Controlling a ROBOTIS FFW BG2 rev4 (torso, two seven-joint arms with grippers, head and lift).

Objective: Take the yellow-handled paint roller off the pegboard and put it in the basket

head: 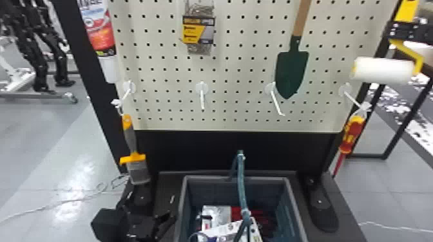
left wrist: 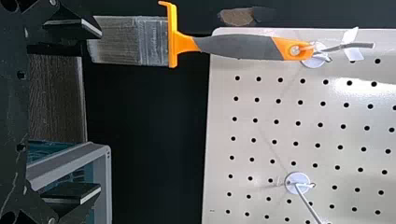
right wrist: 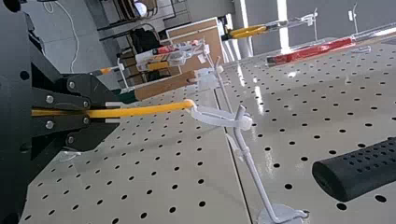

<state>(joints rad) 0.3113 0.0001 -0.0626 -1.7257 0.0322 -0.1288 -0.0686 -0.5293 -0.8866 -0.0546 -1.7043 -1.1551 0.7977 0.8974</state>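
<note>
At the head view's two o'clock, the right gripper (head: 398,30) clenches the paint roller (head: 383,69) in its jaws. The left gripper (head: 149,206), at seven o'clock, has parted jaws.

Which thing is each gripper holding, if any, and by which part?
Right gripper: the paint roller, by its yellow handle, below the white loop. Left gripper: nothing.

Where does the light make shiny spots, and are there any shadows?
Head view: white glare on the floor at the left; left wrist view: a bright streak on the pegboard, plus thin, faint shadows near the lower hook; right wrist view: long glowing lights in the background, and shiny streaks on the pegboard.
</note>
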